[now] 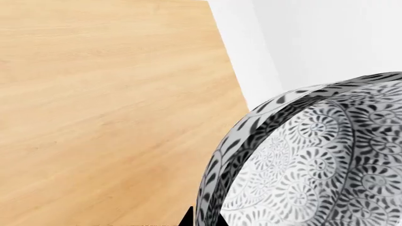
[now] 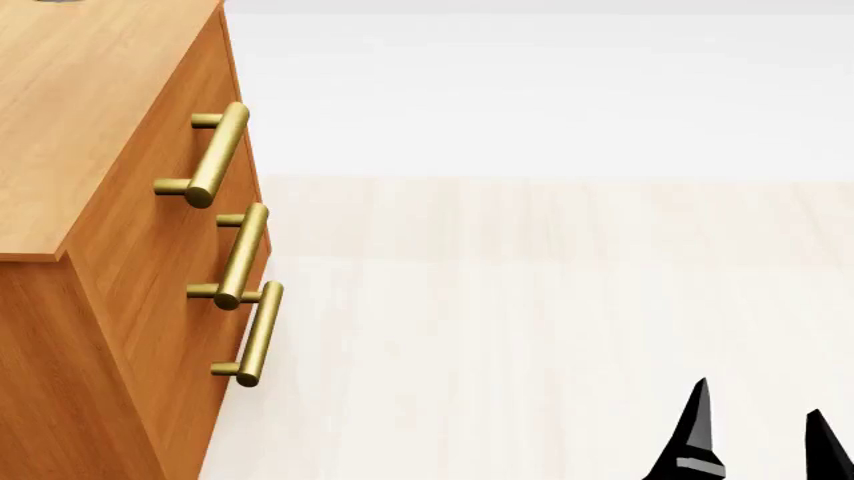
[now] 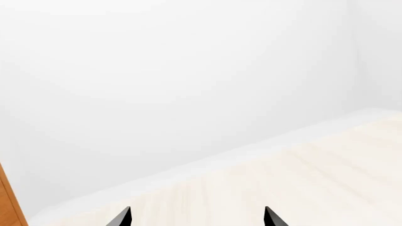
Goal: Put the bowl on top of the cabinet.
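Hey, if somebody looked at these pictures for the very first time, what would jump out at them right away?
First, the bowl, its dense grey-black floral pattern filling the left wrist view close to the camera, above the cabinet top. Next, in the head view, the orange-brown cabinet with three brass bar handles at the left edge. The right gripper shows only as dark fingertips low over the pale floor, spread apart and holding nothing.

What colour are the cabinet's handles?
Shiny brass-gold handles on the orange-brown cabinet, best in the head view.
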{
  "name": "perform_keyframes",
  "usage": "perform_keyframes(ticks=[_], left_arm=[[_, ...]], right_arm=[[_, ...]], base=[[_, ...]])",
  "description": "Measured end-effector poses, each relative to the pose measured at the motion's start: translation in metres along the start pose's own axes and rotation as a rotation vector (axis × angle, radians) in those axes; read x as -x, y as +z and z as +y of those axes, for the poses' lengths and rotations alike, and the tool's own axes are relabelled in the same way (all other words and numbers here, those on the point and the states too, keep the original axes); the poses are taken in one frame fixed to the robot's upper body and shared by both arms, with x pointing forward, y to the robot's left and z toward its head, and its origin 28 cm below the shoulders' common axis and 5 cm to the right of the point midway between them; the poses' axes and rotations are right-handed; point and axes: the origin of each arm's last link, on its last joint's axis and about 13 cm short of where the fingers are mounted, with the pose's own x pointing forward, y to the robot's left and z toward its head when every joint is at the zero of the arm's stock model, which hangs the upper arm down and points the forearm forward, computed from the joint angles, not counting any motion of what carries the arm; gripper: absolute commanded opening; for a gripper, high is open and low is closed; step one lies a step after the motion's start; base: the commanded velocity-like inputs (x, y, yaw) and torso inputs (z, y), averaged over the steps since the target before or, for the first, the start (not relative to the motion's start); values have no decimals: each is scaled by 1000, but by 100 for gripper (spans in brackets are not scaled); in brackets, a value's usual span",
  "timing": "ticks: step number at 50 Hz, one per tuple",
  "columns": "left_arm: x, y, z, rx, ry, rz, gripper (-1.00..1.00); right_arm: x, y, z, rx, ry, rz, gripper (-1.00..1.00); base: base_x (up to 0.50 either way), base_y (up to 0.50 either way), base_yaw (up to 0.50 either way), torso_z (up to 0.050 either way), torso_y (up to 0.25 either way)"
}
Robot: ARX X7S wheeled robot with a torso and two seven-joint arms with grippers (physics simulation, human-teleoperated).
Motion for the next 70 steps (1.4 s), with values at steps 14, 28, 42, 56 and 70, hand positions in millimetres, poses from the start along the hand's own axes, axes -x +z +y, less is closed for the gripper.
perform_keyframes(ticks=[14,28,42,56,70], left_arm=[[-5,4,4,19,70,17,-100],[-8,7,6,26,131,4,-100],[-16,7,11,23,164,2,-100],[-24,8,16,27,186,0,-100],[-30,9,20,28,202,-10,-100]], right_arm=[[-1,-1,1,3,-1,3,100],[-1,-1,1,5,0,4,100],[0,-1,1,5,-1,1,100],[-1,-2,1,7,-3,2,100],[-2,-3,2,12,-1,7,100]], base=[[0,0,0,0,0],[0,0,0,0,1],[0,0,0,0,0],[0,0,0,1,1],[0,0,0,0,0]])
